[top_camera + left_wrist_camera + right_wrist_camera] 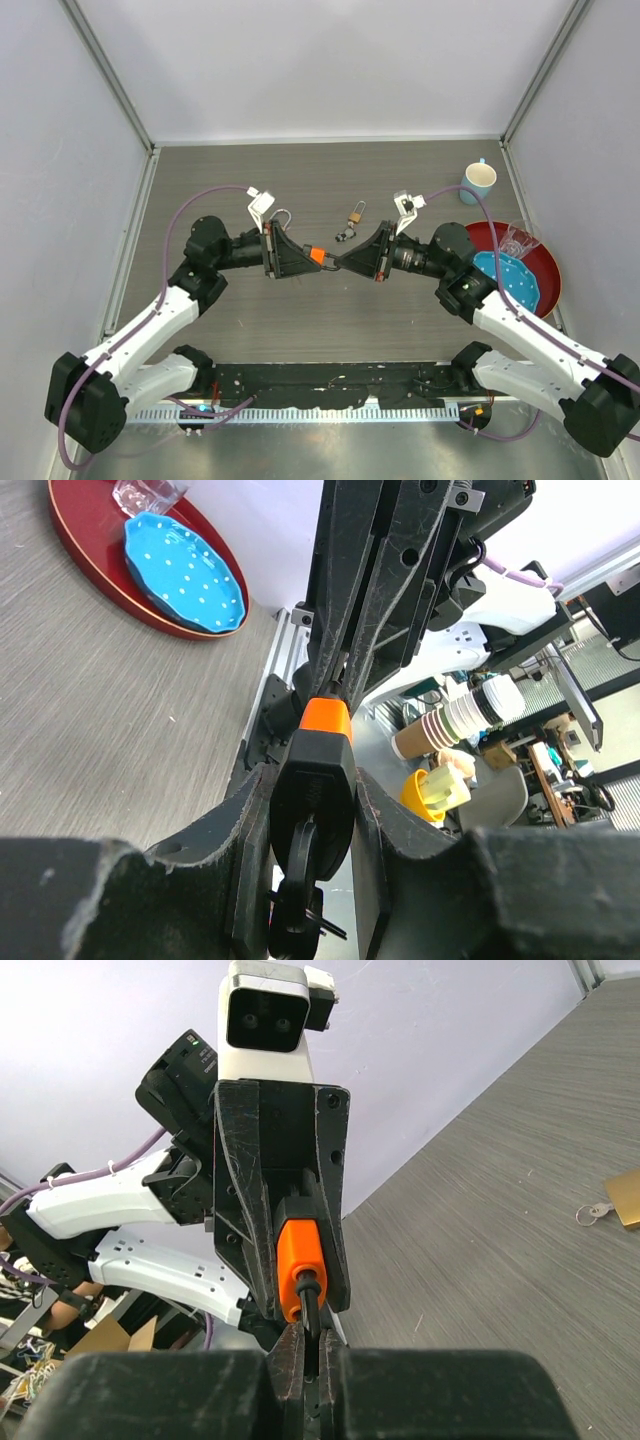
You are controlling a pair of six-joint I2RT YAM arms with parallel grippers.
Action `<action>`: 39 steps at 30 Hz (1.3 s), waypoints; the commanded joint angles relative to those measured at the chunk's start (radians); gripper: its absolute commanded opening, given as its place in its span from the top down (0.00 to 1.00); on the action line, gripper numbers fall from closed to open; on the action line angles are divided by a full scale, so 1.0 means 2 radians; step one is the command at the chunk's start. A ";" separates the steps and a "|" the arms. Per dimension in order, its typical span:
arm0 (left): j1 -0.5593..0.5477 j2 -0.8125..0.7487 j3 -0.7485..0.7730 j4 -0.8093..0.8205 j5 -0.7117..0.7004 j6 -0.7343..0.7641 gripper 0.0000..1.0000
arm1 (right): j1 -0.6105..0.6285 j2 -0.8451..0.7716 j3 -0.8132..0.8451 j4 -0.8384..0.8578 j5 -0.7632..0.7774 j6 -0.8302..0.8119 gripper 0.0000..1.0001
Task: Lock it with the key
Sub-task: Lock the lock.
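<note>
Grey tabletop, white walls. Above centre: L gripper (306, 254) was clamped on orange-ended lock (316, 255); R gripper (339, 262) was pinched shut on lock's shackle. Key looked inserted; turn prob. pending.

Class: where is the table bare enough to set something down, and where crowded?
Bare: far left corner beyond the left arm; strip between arms and near rail. Crowded: centre, left gripper, right gripper, brass padlock; right edge, cup, red tray.
</note>
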 commanded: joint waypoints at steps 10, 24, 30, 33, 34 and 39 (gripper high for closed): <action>-0.041 0.026 0.008 0.064 -0.012 -0.008 1.00 | 0.009 0.026 -0.001 0.087 -0.004 0.033 0.98; -0.099 0.062 0.046 -0.015 -0.047 0.055 1.00 | 0.029 0.032 0.014 0.081 0.018 0.021 0.98; -0.099 0.027 0.058 -0.120 -0.086 0.114 1.00 | 0.028 -0.002 0.031 -0.004 0.068 -0.020 0.98; -0.098 0.008 0.060 -0.153 -0.096 0.131 1.00 | 0.023 -0.013 0.040 -0.030 0.084 -0.030 0.99; -0.098 0.002 0.060 -0.159 -0.098 0.134 1.00 | 0.022 -0.014 0.042 -0.040 0.086 -0.033 0.98; -0.098 -0.011 0.053 -0.176 -0.104 0.137 1.00 | 0.019 -0.013 0.064 -0.068 0.100 -0.049 0.99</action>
